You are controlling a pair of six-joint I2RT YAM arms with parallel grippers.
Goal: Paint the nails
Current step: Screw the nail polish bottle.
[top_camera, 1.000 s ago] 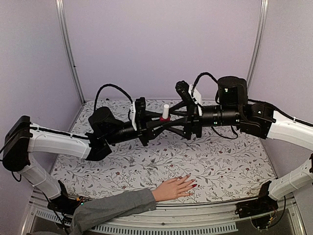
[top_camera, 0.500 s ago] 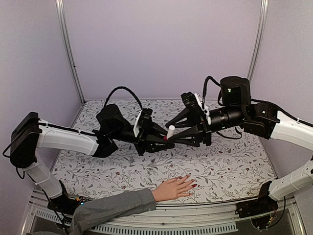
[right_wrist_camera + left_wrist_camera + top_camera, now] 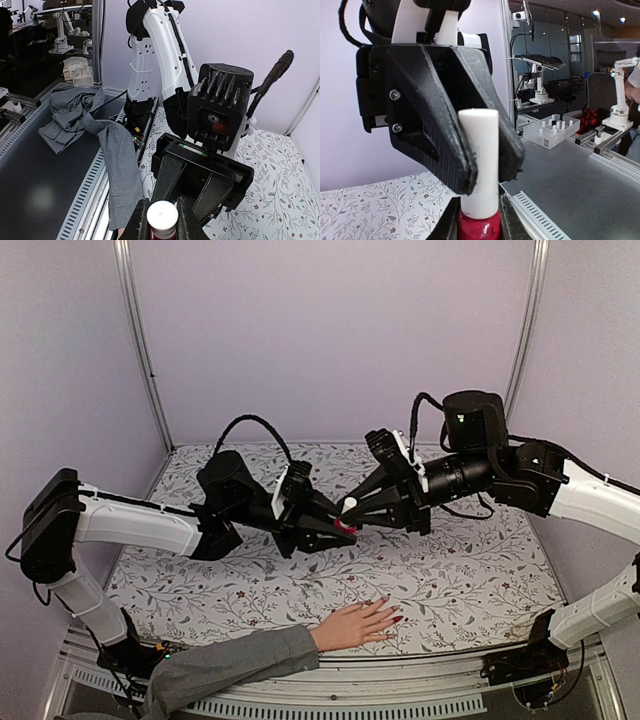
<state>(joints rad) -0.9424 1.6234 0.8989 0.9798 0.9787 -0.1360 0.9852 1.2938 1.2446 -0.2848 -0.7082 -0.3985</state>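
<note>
Top view: since earlier frame, right gripper point(image 3: 352, 508) has clamped onto white cap point(image 3: 350, 504). Left gripper point(image 3: 338, 527) closed round red bottle point(image 3: 346, 530). Nails point(image 3: 392, 618) on hand point(image 3: 355, 626), front edge, well apart.
Left wrist: opposing jaws pinch cap.
Right wrist: cap between fingers.
Unscrewing probably next.

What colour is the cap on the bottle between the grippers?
White; the cap shows best in the left wrist view.

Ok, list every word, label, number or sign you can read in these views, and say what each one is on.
None can be read.
The red bottle and its white cap show no label.
The pale packet on the bench behind, in the right wrist view, may bear print, but it is too blurred to read.
The table cover has only a floral pattern.
</note>
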